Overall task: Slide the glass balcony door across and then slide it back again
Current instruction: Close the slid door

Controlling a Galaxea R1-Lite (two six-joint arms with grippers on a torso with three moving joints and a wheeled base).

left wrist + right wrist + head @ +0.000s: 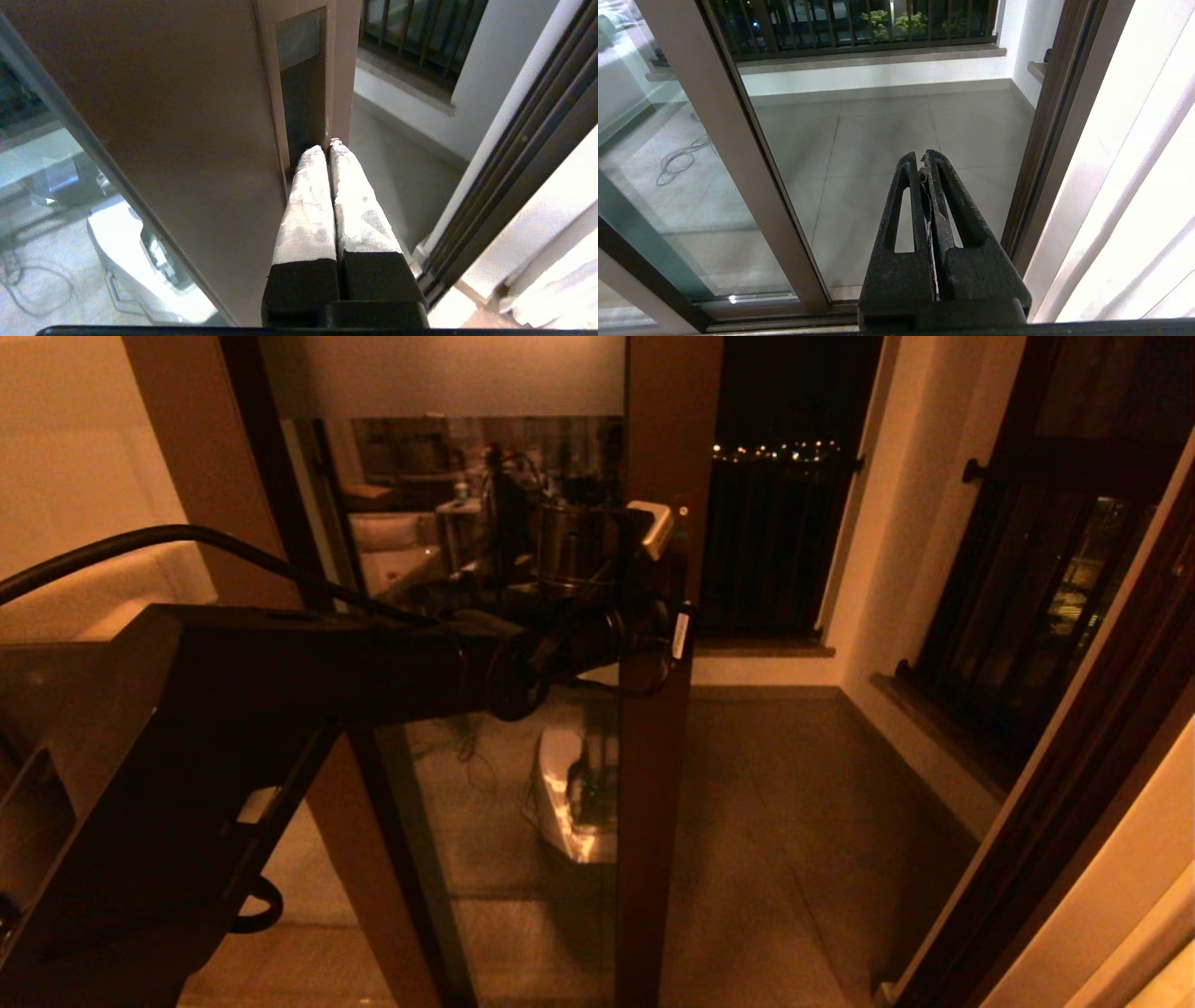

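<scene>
1. You have the left gripper (327, 148) out at arm's reach against the tall brown-framed glass balcony door (523, 728), its two pale-wrapped fingers (308, 205) pressed together with nothing between them.
2. Look where the tips sit: right at the mouth of the narrow dark recessed handle slot (301, 88) in the door's stile, touching or all but touching it. I judge you keep the fingers shut so that they make one slim wedge that can hook into that slot and push sideways; spread fingers would not fit.
3. The door itself stands partway across the opening. Its stile is directly ahead of the left gripper, and the grey tiled balcony floor (794, 821) lies open just beyond the fingertips.
4. The frosted band on the glass (439, 373) is above the gripper; the glass beside it mirrors the room.
5. Your right gripper (926, 158) hangs idle, well apart from the door, its black slotted fingers closed on nothing and pointing at the open gap between the stile and the dark outer door frame (1045, 140).
6. Labels: there is a small white tag (681, 633) on the left wrist, but its print is too small to read. No brand or writing shows on the door or frame.
</scene>
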